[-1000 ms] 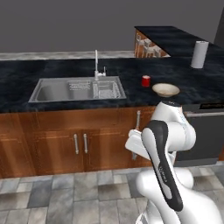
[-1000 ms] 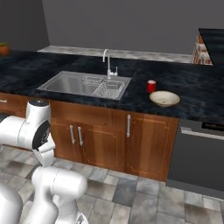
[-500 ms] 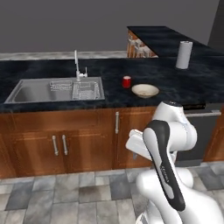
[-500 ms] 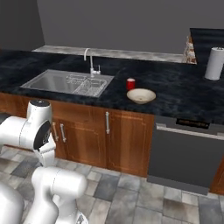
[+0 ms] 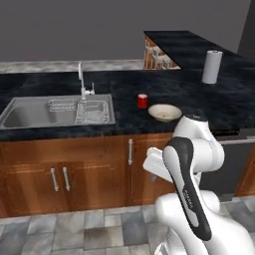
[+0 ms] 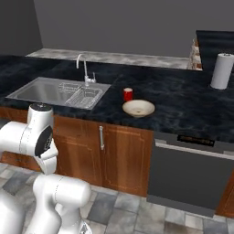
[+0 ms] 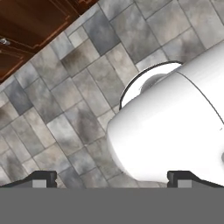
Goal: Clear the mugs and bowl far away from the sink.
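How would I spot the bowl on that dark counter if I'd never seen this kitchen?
Find the steel sink with its curved faucet. On the black counter to its right stands a small red mug; the bowl sits beside it, nearer the counter's front edge. It is wide, shallow and cream.

counter [image 5: 60, 84]: dark | on it: red mug [image 5: 142, 101], bowl [image 5: 165, 112], paper towel roll [image 5: 212, 66]

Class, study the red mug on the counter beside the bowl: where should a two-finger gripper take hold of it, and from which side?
Grip the red mug across its straight cylindrical wall, probably coming from above or from the counter's front edge. It stands upright with no handle visible, and the cream bowl sits close at its right front, so keep the fingers off that side. The gripper is open.
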